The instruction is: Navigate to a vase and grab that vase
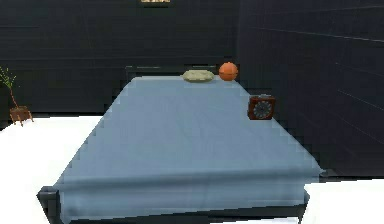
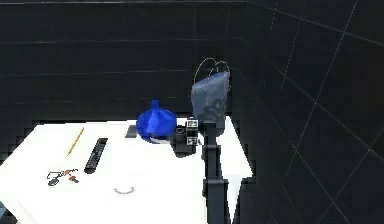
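Observation:
A blue vase (image 2: 152,122) with a round body and a narrow top stands on the white table (image 2: 40,150) in the arm side view, toward the table's back. My arm rises from the bottom edge and ends at the small white squares. The gripper (image 2: 174,138) sits just left of them, close by the vase's right side. I cannot tell whether it touches the vase or holds anything.
On the white table lie a yellow pencil (image 2: 75,140), a dark remote (image 2: 97,154) and a small dark tangle (image 2: 60,178). A grey-blue bag with thin handles stands at the table's back right. Ahead is a bed (image 1: 180,140) with a pillow (image 1: 198,75), an orange ball (image 1: 228,71) and a clock (image 1: 261,107); a potted plant (image 1: 14,100) stands at the left.

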Robot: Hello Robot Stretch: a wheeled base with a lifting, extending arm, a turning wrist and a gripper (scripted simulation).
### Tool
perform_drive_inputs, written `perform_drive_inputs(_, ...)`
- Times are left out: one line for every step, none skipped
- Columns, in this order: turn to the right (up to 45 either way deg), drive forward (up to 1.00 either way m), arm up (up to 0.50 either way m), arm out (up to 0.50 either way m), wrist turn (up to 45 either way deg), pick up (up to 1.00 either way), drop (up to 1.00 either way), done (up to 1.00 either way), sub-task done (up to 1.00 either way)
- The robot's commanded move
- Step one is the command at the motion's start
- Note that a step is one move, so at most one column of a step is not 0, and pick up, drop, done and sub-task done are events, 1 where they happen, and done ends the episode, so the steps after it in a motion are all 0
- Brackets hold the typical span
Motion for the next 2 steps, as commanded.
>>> perform_drive_inputs(0.0, 0.00, 0.10, 0.00, 0.0, 0.00, 0.00, 0.00, 0.00)
perform_drive_inputs(0.0, 0.00, 0.00, 0.00, 0.0, 0.00, 0.00, 1.00, 0.00)
